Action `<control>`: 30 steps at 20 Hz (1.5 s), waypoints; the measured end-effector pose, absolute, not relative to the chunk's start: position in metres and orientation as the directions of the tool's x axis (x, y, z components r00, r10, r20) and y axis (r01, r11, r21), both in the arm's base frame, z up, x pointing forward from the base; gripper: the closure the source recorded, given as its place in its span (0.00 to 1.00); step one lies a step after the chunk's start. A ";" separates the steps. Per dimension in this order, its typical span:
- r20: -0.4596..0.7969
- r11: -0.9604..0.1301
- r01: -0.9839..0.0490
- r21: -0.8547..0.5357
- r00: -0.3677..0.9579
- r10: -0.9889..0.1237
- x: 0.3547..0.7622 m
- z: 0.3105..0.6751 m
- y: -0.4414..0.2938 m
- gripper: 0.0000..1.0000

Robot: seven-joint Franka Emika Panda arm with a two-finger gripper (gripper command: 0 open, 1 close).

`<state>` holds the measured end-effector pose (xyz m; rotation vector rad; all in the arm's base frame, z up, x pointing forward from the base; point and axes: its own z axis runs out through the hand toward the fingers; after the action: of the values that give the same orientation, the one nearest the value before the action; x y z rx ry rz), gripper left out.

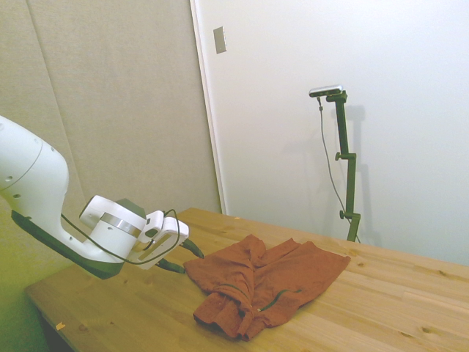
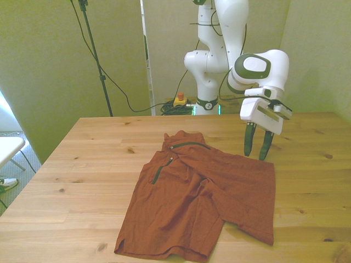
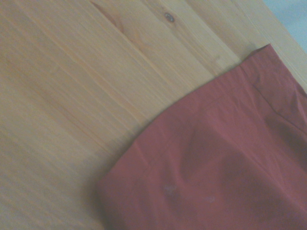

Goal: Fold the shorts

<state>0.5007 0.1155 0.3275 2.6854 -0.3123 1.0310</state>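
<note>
A: From the side view, what sits around the shorts point(image 1: 265, 286)?
B: Only bare wooden table point(image 1: 388, 308). The gripper point(image 1: 187, 258) hangs just beside the shorts' edge nearest the arm, low over the wood, and nothing stands between them. A pale wall and a door frame lie behind the shorts.

A: And the front view?
B: The shorts point(image 2: 200, 197) lie spread flat on the table point(image 2: 82, 164), one part folded over near the dark green zip lines. The gripper point(image 2: 258, 143) is beside the shorts' corner on the front view's right, fingers point(image 2: 249, 139) apart and pointing down, holding nothing. Broad free wood lies on the front view's left of the shorts; their lower hem comes close to the table's near edge.

A: The wrist view?
B: A hemmed corner of the shorts point(image 3: 216, 177) on plain planks point(image 3: 72, 96), nothing on top.
</note>
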 end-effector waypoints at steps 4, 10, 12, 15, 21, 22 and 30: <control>0.677 -0.945 -0.293 0.145 0.726 -0.122 0.513 0.325 0.115 0.00; 0.683 -0.943 -0.295 0.154 0.722 -0.114 0.524 0.324 0.111 1.00; 0.684 -0.943 -0.298 0.149 0.719 -0.119 0.527 0.324 0.110 1.00; 0.687 -0.943 -0.302 0.141 0.716 -0.126 0.529 0.323 0.111 1.00; 0.691 -0.945 -0.301 0.127 0.710 -0.133 0.534 0.317 0.113 1.00; 0.691 -0.946 -0.301 0.123 0.710 -0.136 0.535 0.316 0.115 1.00; 0.691 -0.949 -0.294 0.112 0.709 -0.138 0.554 0.309 0.113 1.00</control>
<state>0.5536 0.1129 0.3094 2.7027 -0.3460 1.0679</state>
